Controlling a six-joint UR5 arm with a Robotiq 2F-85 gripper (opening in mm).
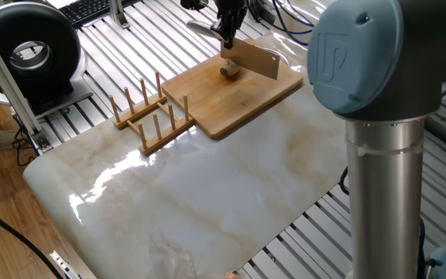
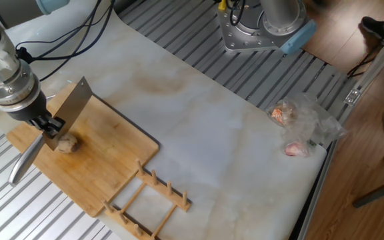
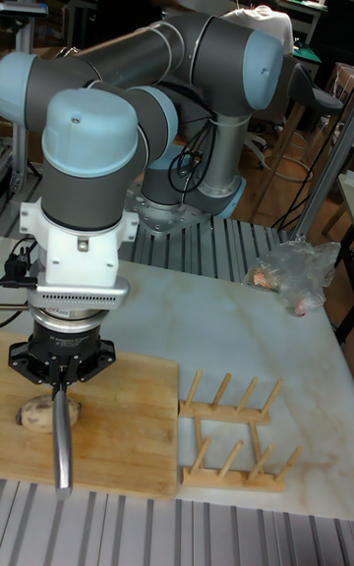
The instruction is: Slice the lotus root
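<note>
The lotus root (image 1: 229, 71) (image 2: 67, 143) (image 3: 37, 416) is a small tan chunk lying on the bamboo board (image 1: 238, 97) (image 2: 105, 170) (image 3: 123, 433). My gripper (image 1: 228, 35) (image 2: 50, 125) (image 3: 62, 384) is shut on a cleaver. The steel blade (image 1: 254, 60) (image 2: 74, 107) stands edge-down right at the root, and the handle (image 2: 24, 159) (image 3: 63, 448) sticks out toward the board's edge. Whether the blade is in the root I cannot tell.
A wooden peg rack (image 1: 152, 116) (image 2: 151, 203) (image 3: 234, 433) stands beside the board. A clear plastic bag with pinkish items (image 2: 297, 127) (image 3: 290, 276) lies at the far table corner. The arm's base column (image 1: 382, 163) rises at the table edge.
</note>
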